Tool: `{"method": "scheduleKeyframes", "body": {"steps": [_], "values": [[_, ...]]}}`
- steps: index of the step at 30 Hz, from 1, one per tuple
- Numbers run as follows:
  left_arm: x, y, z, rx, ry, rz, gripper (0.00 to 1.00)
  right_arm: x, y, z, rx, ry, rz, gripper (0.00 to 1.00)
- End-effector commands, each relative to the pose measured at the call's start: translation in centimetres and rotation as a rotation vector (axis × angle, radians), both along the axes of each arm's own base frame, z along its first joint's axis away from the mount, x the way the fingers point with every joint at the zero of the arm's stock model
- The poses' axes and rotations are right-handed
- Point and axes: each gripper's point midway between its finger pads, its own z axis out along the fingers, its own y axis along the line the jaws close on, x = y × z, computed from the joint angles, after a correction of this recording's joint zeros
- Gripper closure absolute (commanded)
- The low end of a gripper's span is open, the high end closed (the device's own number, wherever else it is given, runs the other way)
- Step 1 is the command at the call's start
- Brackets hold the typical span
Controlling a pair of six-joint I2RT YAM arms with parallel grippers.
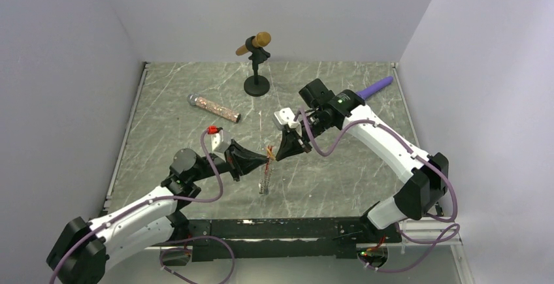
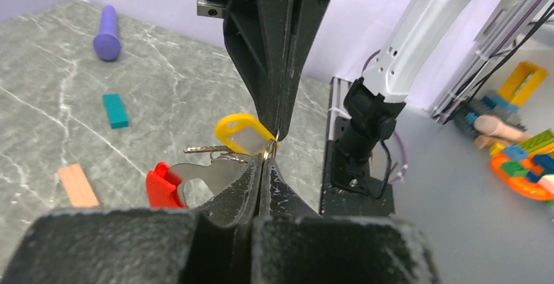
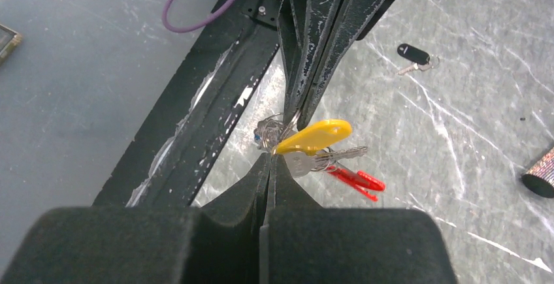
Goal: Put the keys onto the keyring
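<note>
Both grippers meet tip to tip above the table's middle, holding the keyring (image 1: pixel 269 155) between them. My left gripper (image 2: pixel 264 158) is shut on the thin silvery ring. The red fob (image 2: pixel 159 187) with its metal plate hangs to its left. My right gripper (image 3: pixel 270 158) is shut on the same ring, beside the yellow-tagged key (image 3: pixel 313 136). A plain metal key (image 3: pixel 340 153) and the red fob (image 3: pixel 358 179) hang by it. A bit of blue (image 3: pixel 260 140) shows in the bunch. A black-headed key (image 3: pixel 413 55) lies apart on the table.
A teal block (image 2: pixel 115 110), a salmon-orange block (image 2: pixel 77 185) and a purple stick (image 2: pixel 106 32) lie on the marble table. A microphone on a black stand (image 1: pixel 256 62) is at the back. A glittery microphone (image 1: pixel 214 108) lies left of centre.
</note>
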Motion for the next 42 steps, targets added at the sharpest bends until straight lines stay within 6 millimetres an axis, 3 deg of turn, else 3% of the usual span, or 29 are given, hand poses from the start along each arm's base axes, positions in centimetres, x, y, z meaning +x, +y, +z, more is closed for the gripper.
{"method": "scheduleKeyframes", "body": {"steps": [1,10,14,16,20,25,34,42], "values": [[-0.7,0.4,5.2,-0.227,-0.030,-0.044,1.00,0.0,-0.6,0.1,0.004,-0.056,-0.015,1.00],[-0.1,0.3,6.9,-0.348,0.012,-0.050,1.00,0.2,0.1,-0.4,-0.016,-0.052,-0.035,1.00],[0.0,-0.1,5.6,-0.272,0.008,-0.043,0.99,0.1,0.0,0.9,0.013,-0.035,-0.038,1.00],[0.2,-0.1,4.7,-0.225,0.005,-0.029,0.89,0.1,-0.3,1.7,0.034,-0.023,-0.041,1.00],[0.4,0.3,3.2,-0.153,0.008,0.012,0.80,0.4,-0.9,3.1,0.073,-0.004,-0.053,1.00],[0.7,1.2,2.8,-0.124,-0.013,0.075,0.64,0.7,-1.1,3.9,0.080,-0.003,-0.062,1.00],[-0.2,0.1,2.6,0.036,-0.135,-0.030,0.70,1.2,-1.2,3.7,0.053,-0.013,-0.087,1.00],[0.5,-0.9,1.8,0.187,-0.321,-0.072,0.60,1.1,-1.1,3.6,0.054,0.001,-0.080,1.00]]}}
